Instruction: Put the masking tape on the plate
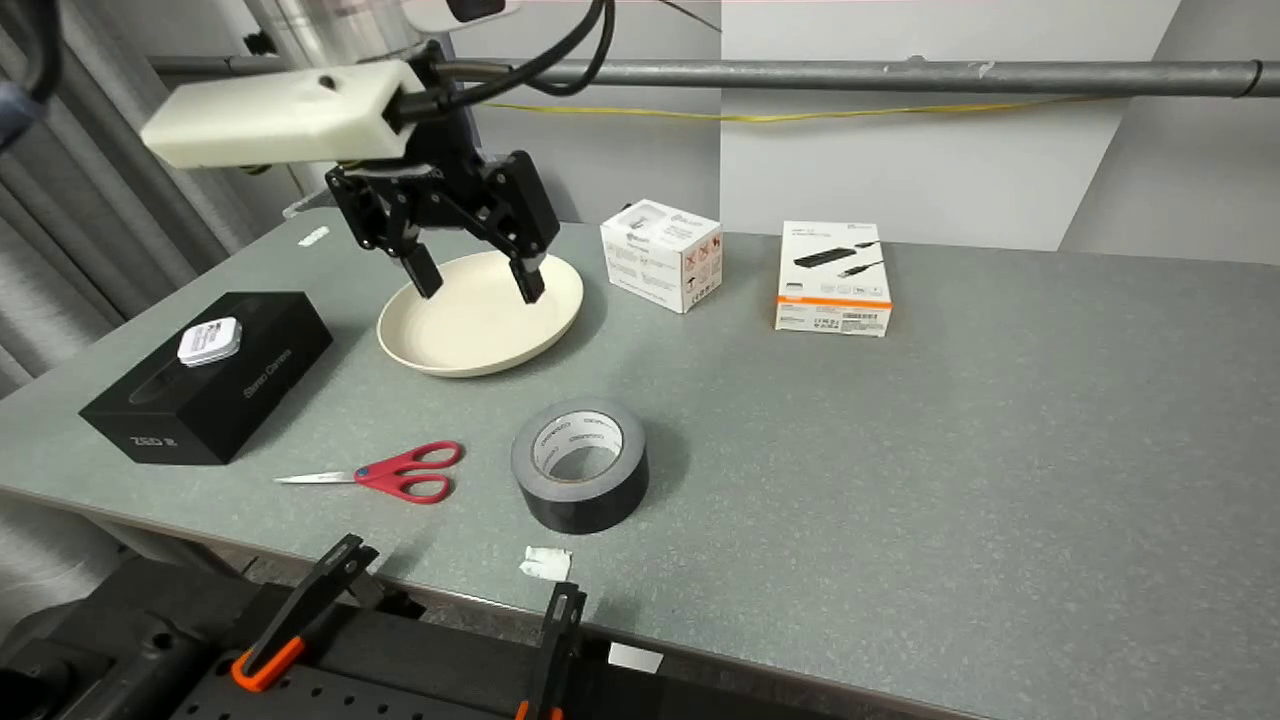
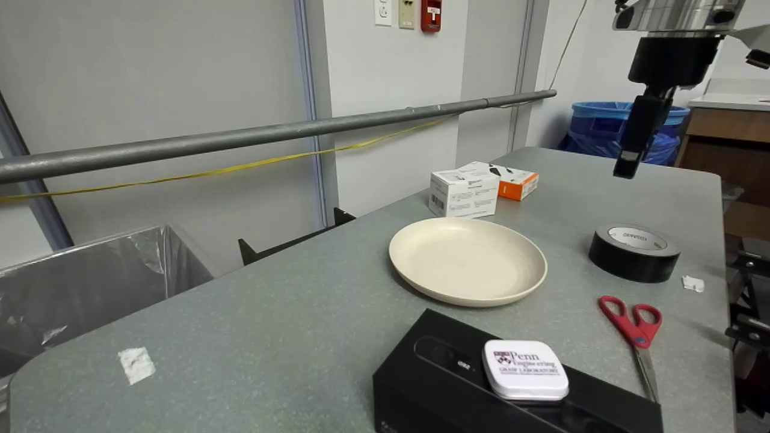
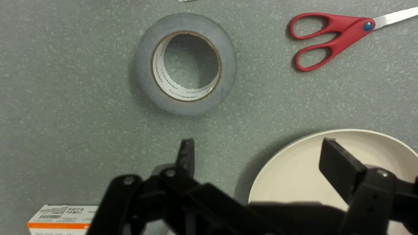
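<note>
The masking tape, a dark grey-black roll with a round hole, lies flat on the grey table in both exterior views [image 1: 585,507] [image 2: 633,263]. It also shows at the upper middle of the wrist view [image 3: 186,108]. The plate, round and cream with a raised rim, stands bare on the table in both exterior views [image 1: 465,335] [image 2: 466,258] and at the lower right of the wrist view [image 3: 294,176]. My gripper [image 1: 478,288] is open and empty, raised above the table. In the wrist view its fingers [image 3: 258,143] partly hide the plate; the tape lies beyond the fingertips.
Red scissors [image 1: 405,472] lie near the tape. A black box [image 1: 215,385] with a small white tin [image 1: 210,341] on it stands by the plate. Two white boxes [image 1: 662,255] [image 1: 833,278] stand at the back. Clamps [image 1: 310,610] sit along the table's edge.
</note>
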Tool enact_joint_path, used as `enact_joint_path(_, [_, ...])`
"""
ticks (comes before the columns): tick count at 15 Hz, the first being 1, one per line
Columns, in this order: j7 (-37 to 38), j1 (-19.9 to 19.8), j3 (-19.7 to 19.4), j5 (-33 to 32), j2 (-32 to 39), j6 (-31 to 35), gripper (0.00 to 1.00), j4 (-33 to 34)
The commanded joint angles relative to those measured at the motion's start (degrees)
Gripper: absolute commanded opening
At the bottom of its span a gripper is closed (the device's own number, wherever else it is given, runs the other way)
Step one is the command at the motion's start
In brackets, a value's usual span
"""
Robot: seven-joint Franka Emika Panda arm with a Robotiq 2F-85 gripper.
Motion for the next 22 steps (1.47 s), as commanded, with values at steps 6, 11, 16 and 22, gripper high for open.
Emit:
enact_joint_path(6, [2.5, -1.0, -0.2, 0.4, 3.4, 5.3, 1.0, 0.1])
enact_joint_path(11, [5.3, -1.3, -1.0, 1.7, 10.0, 10.9, 1.0, 0.0])
enact_joint_path(16, [5.9, -1.0, -3.2, 6.9, 15.6, 12.6, 1.0, 0.0])
enact_joint_path(22, [5.5, -0.6, -4.1, 12.5, 20.9, 14.1, 1.0, 0.1])
